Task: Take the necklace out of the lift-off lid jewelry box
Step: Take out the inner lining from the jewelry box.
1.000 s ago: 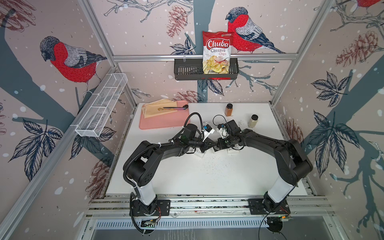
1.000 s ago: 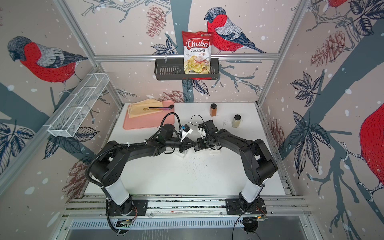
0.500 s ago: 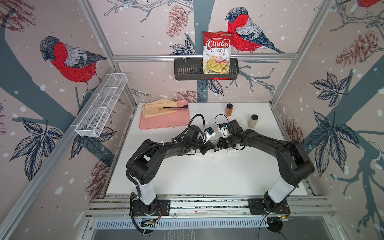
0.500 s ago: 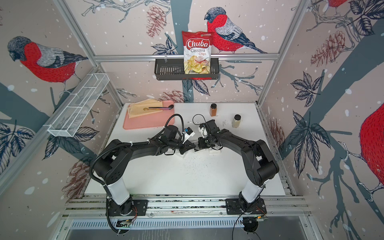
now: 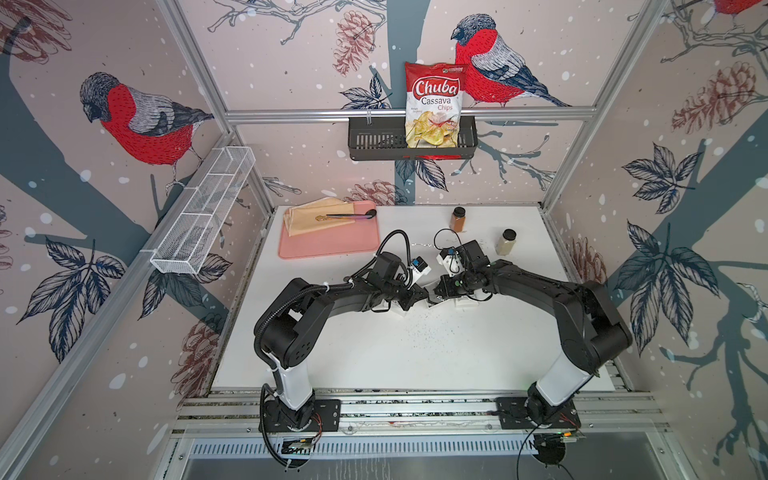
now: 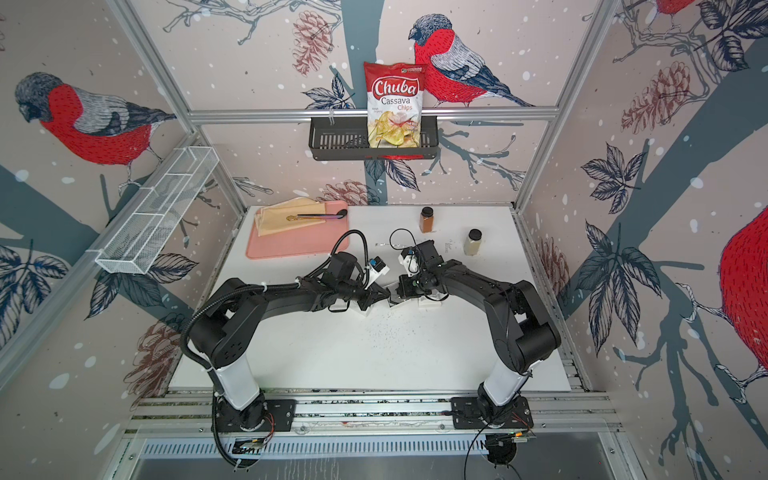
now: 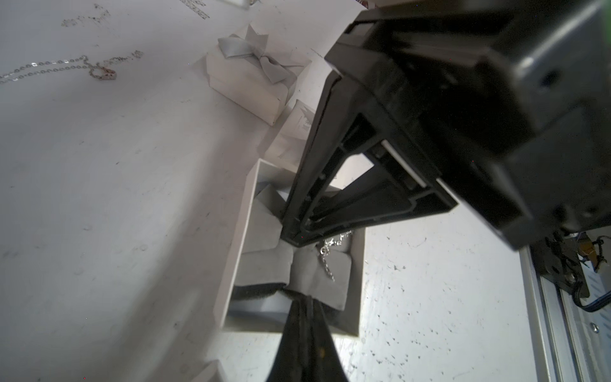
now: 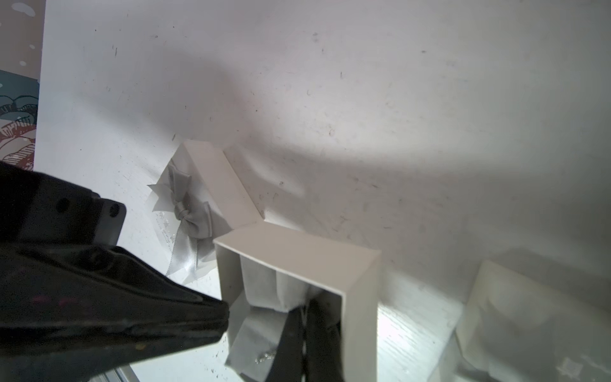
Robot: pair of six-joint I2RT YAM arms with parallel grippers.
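Note:
The white jewelry box [image 7: 243, 211] [image 8: 297, 251] stands open at mid-table between both arms, a grey cushion [image 7: 264, 264] inside. A thin silver necklace [image 7: 327, 258] [image 8: 264, 355] lies on the cushion. My right gripper [image 7: 297, 243] [image 8: 304, 307] [image 5: 434, 291] [image 6: 397, 293] is shut, tips down in the box right beside the chain; whether the chain is pinched does not show. My left gripper [image 7: 305, 297] [image 5: 422, 296] [image 6: 384, 296] is shut, tips against the cushion's near edge. The lid with the grey bow [image 7: 251, 79] [image 8: 198, 198] rests beside the box.
A second chain with a pendant [image 7: 99, 71] lies loose on the table. Another white box [image 8: 529, 314] stands close by. A pink tray [image 5: 328, 245] with cloth and spoon sits far left; two spice jars [image 5: 458, 219] [image 5: 507, 242] stand far right. The wall basket [image 5: 374, 143] holds a chips bag.
My left gripper has come down a little and its jaws have closed the last bit. The right arm has hardly moved.

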